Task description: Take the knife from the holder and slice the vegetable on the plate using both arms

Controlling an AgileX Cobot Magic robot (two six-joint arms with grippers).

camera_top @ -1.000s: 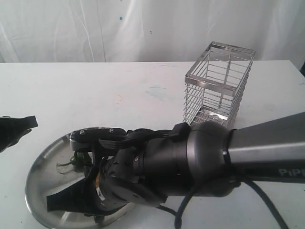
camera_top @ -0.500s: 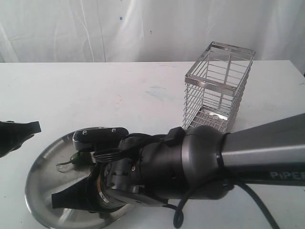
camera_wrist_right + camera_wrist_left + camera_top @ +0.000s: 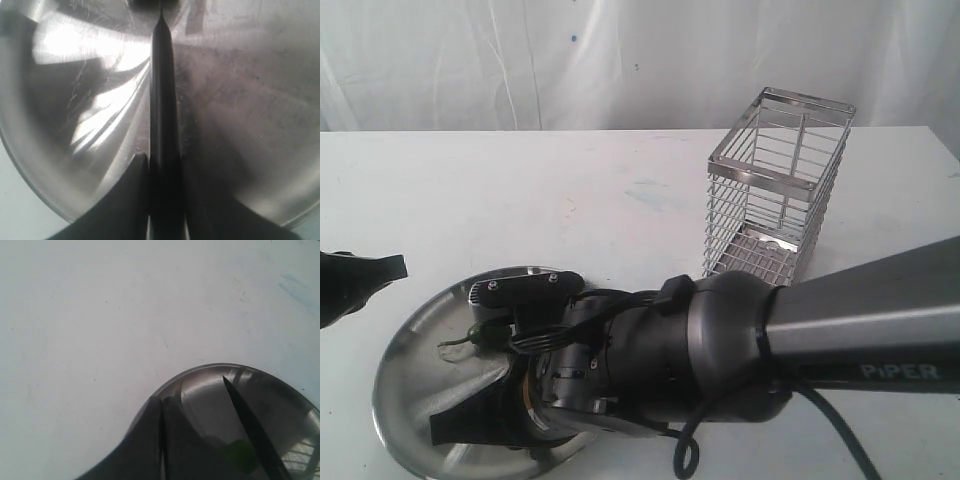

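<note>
The steel plate (image 3: 408,345) lies at the front left of the table, and the green vegetable (image 3: 480,333) rests on its far side. My right gripper (image 3: 470,420) reaches across over the plate. It is shut on the knife (image 3: 162,95), whose dark blade points out over the plate (image 3: 250,100). At the plate's left edge my left gripper (image 3: 375,270) is shut with nothing between its fingers (image 3: 150,440). In the left wrist view the knife blade (image 3: 250,427) crosses the plate (image 3: 205,390) right beside the vegetable (image 3: 239,452). The chrome wire holder (image 3: 775,185) stands empty at the back right.
The right arm's thick grey link (image 3: 860,330) fills the front right and hides much of the plate. White table (image 3: 570,190) stretches between plate and holder, and a white curtain (image 3: 620,60) hangs behind the table.
The right arm has slid a little to the left and lower over the plate. The left gripper has edged slightly right towards the plate's rim.
</note>
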